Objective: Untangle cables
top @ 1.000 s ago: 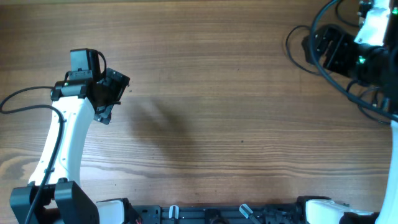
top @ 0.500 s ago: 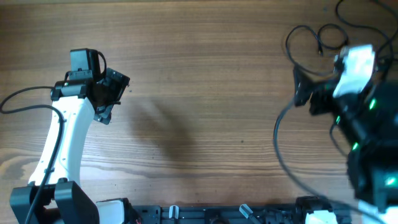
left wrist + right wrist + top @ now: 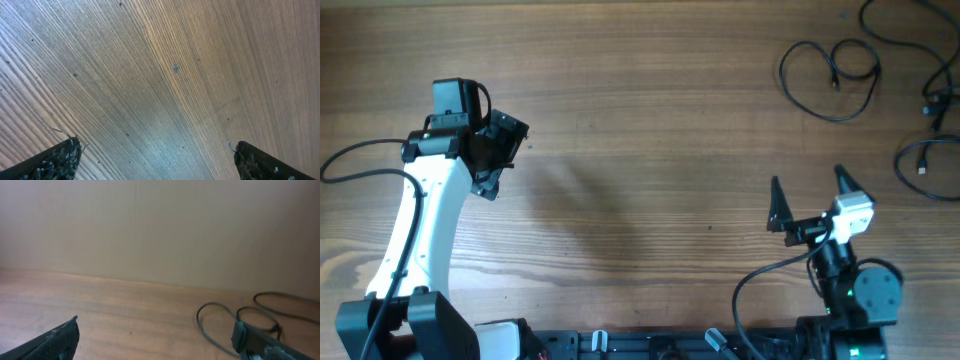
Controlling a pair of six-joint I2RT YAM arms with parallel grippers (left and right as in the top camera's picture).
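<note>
Cables (image 3: 830, 70) lie at the far right corner of the wooden tabletop (image 3: 650, 130), thin black cords in loose loops; one loop with a small plug end sits by itself, and further strands (image 3: 920, 165) trail along the right edge, apart from it; whether any of them are knotted together I cannot tell. Nothing touches them; both arms are well clear. The right pincer (image 3: 808, 195) sits near the front edge on the right, its two dark fingers spread wide and empty; from its wrist camera the same cords (image 3: 240, 317) show low on the wood ahead of it, before a plain pale wall (image 3: 160, 225). The left pincer (image 3: 498, 150) hangs over the left part of the tabletop on its white arm (image 3: 420, 230), also wide and holding nothing; its wrist view shows only bare wood grain (image 3: 165, 90) between the fingertips (image 3: 55, 162).
</note>
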